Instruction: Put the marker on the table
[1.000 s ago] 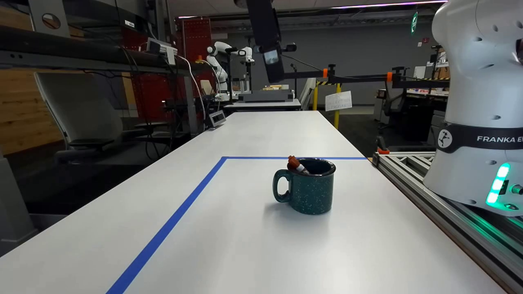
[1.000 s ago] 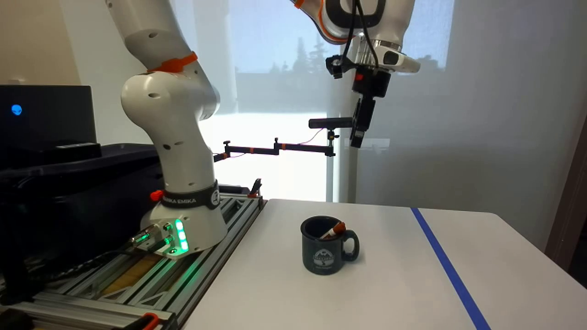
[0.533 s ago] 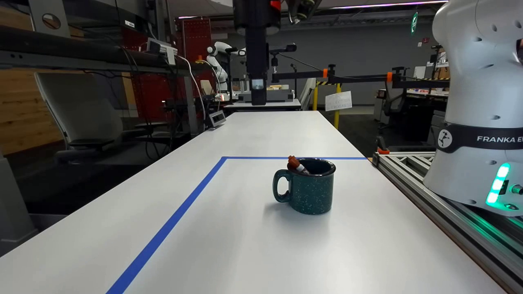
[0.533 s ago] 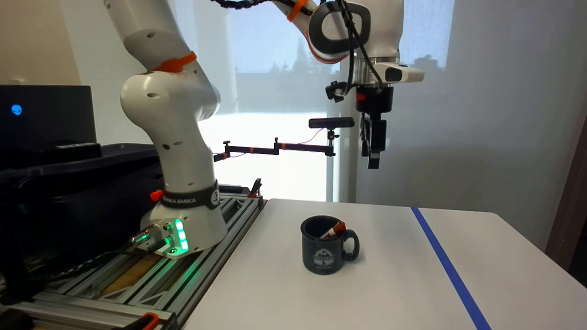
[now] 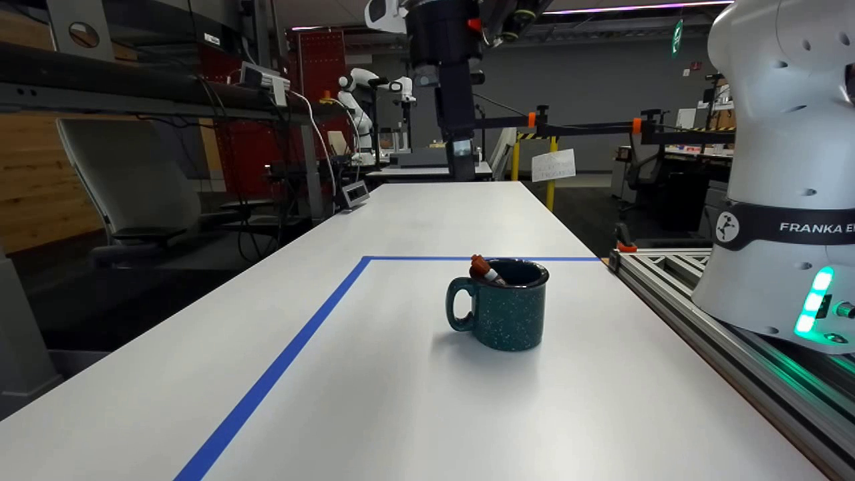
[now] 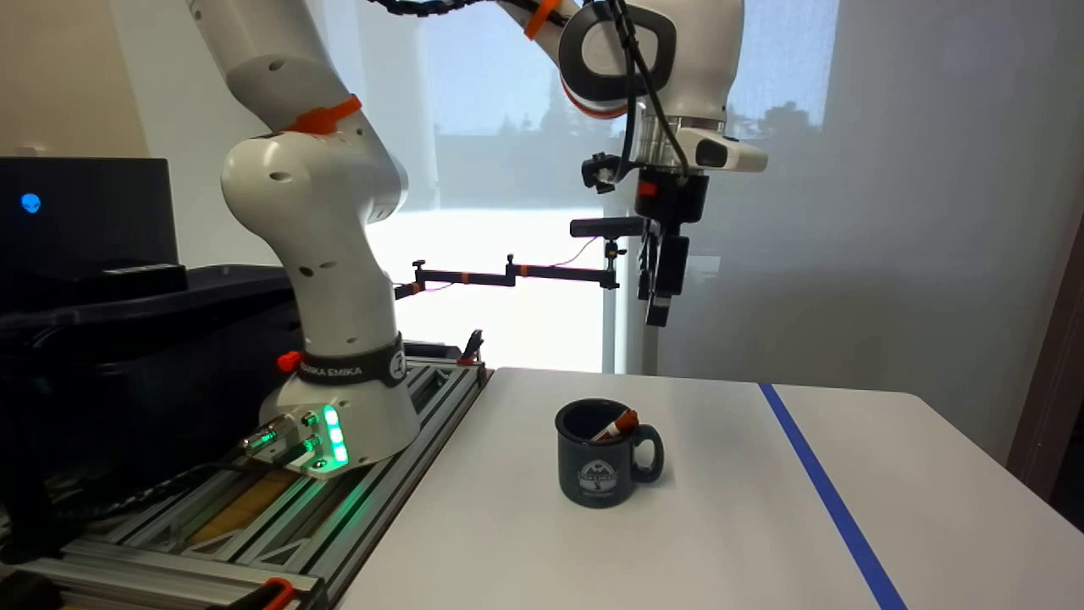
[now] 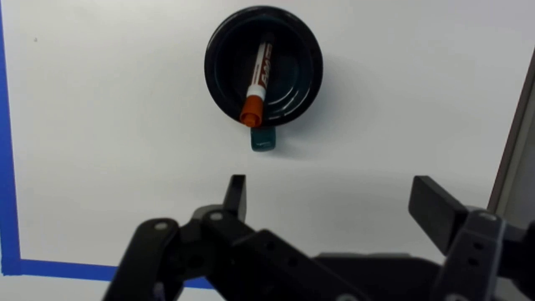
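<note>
Can see the marker [image 7: 259, 77] slanting inside the mug [image 5: 509, 317], with its orange-brown cap [image 7: 252, 109] at the rim by the handle [image 7: 263, 141]; find the mug upright on the table [image 5: 401, 401], inside the blue tape [image 7: 67, 269]; in the wrist view, note the gripper [image 7: 328, 189] with fingers [image 7: 436, 215] spread wide; in both exterior views, see it hanging well above the table and mug.

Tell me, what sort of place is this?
Probably a robotics lab or workshop. A white robot arm stands on a metal frame beside a table marked with blue tape, and an exterior view shows what looks like another robot arm in the background.
</note>
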`<action>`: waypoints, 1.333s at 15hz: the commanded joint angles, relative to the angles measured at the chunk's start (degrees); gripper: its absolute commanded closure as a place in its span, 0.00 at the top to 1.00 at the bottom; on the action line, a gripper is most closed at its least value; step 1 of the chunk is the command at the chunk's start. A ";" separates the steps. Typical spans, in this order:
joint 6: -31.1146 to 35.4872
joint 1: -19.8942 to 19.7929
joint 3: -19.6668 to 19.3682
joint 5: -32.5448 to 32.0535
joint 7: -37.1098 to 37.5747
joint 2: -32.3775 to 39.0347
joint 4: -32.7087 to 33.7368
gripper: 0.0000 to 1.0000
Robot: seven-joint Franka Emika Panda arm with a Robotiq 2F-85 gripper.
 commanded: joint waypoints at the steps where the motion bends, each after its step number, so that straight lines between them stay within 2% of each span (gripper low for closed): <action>1: -6.84 -0.61 0.31 -0.86 0.06 -2.40 0.05 1.00; 2: -3.44 -0.35 0.24 0.01 -0.06 -0.67 0.15 1.00; 6: -3.79 -0.39 0.24 -0.01 -0.05 -0.41 0.16 1.00; 7: -2.24 -0.09 -0.26 0.49 -1.97 -1.64 -1.30 1.00; 13: -2.74 -0.87 -2.66 -0.61 -9.41 -6.86 -6.58 1.00; 15: -0.64 -1.57 -3.93 -0.77 -11.18 -9.19 -9.43 1.00; 16: -0.44 -1.93 -4.55 -0.89 -11.82 -6.50 -5.85 1.00; 20: 7.42 -2.92 -6.24 -0.98 -13.04 -5.40 -5.70 1.00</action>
